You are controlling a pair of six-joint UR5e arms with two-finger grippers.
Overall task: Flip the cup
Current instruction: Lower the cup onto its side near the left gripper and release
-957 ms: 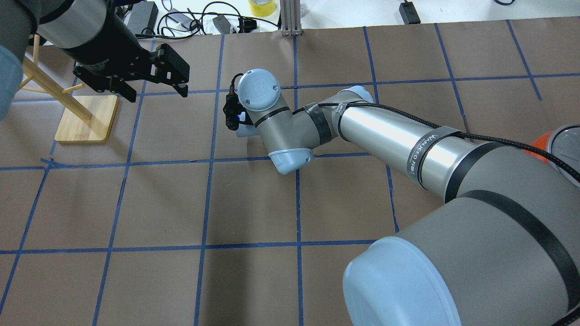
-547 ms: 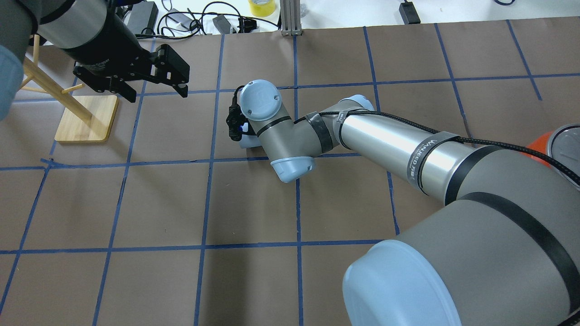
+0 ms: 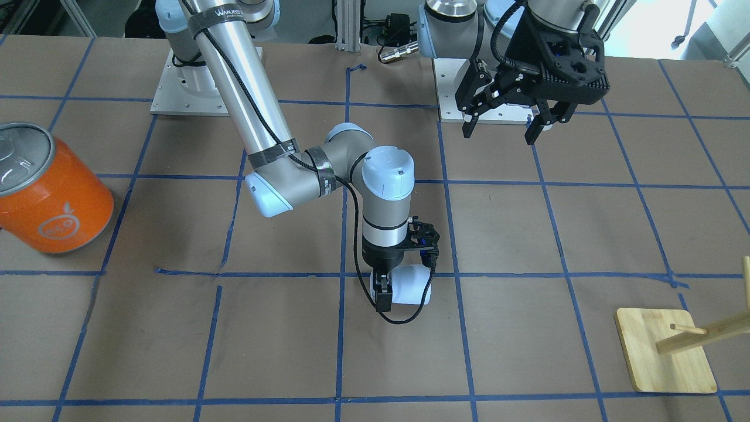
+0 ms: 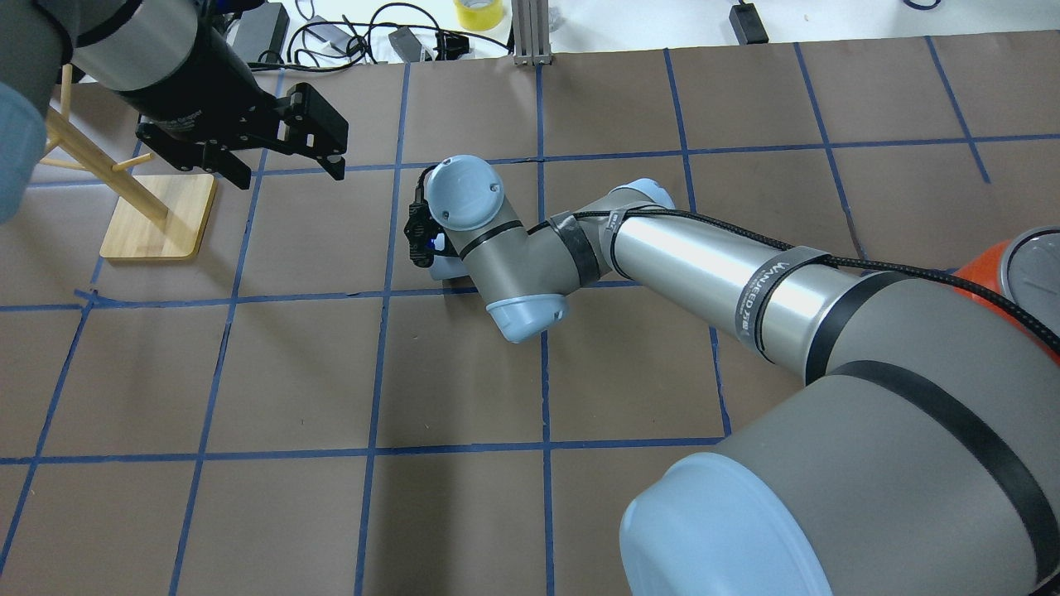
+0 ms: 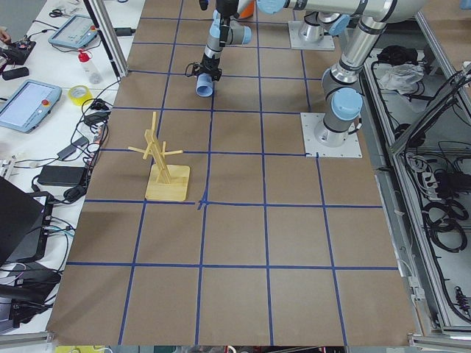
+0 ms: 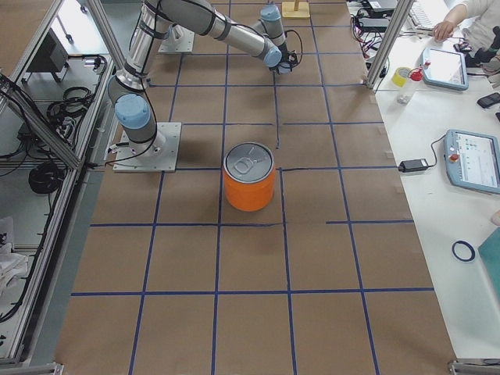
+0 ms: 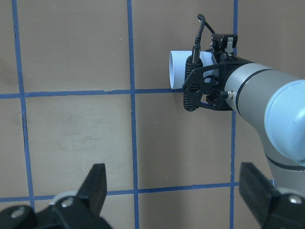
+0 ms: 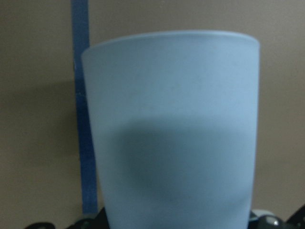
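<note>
Handling the cup (image 3: 413, 285) calls for a light, even squeeze. It appears to be smooth, thin plastic, so judge it light, fairly stiff but liable to flex at the rim, and slippery along its tapered wall. It lies on its side near the middle of the table (image 3: 176, 363), across a blue tape line. Its mouth faces the robot's left; the left side view shows the blue inside.

The right gripper (image 3: 389, 291) points straight down at the narrow base end. One finger stands in front of the wall and the other is hidden behind it. The fingers press the wall. A hold at this narrow end risks the taper sliding out; a hold nearer mid-wall should be more secure. Do not pinch the rim hard.

The left gripper (image 3: 498, 135) hangs raised, fingers spread, nothing between them, well apart from the cup.

The orange can (image 3: 53, 193) stands well apart on the robot's right and the wooden rack (image 3: 665, 351) well apart on its left. No table edge is near the cup. Turning the cup upright should meet nothing, provided the wrist lifts enough for the rim to clear the table.
</note>
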